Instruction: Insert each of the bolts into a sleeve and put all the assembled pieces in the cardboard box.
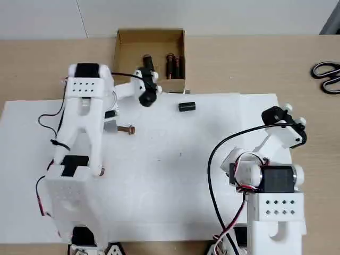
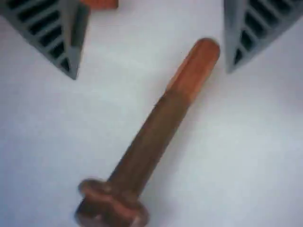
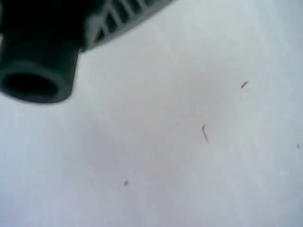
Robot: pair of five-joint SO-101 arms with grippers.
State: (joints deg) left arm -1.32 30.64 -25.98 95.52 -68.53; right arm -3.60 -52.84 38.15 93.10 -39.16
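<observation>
Plastic, white and blocky, makes up both arms at the near edge of the wooden worktop (image 1: 239, 64), whose middle is covered by a matte white sheet (image 1: 175, 180). The right arm (image 1: 271, 180) is folded over the sheet's near right part, with a black cable (image 1: 209, 164) looping beside it. Its wrist view adds what the high view hides. The right end effector (image 3: 71, 38) pinches a sleeve (image 3: 38, 71), a dark hollow cylinder with a round bore, against a grey ribbed finger (image 3: 124, 13) above the faintly speckled sheet.

Farther in, the left arm (image 1: 85, 122) stands over the sheet's left side. The left end effector (image 2: 150, 73) is spread. Its grey slotted fingers (image 2: 52, 33) flank the tip of the bolt (image 2: 156, 127) without touching it. The bolt lies flat on the sheet. Up close it has a flanged head, a dull brown shank and a smooth coppery tip, while from above it reads as a small brown pin.

Beyond it, a second sleeve (image 1: 186, 106) lies loose near the sheet's far edge. Just past that, the open cardboard box (image 1: 154, 36) holds dark pieces (image 1: 174, 66) with coppery ends, side by side against its near wall. Scissors (image 1: 326, 76) lie at the worktop's far right.
</observation>
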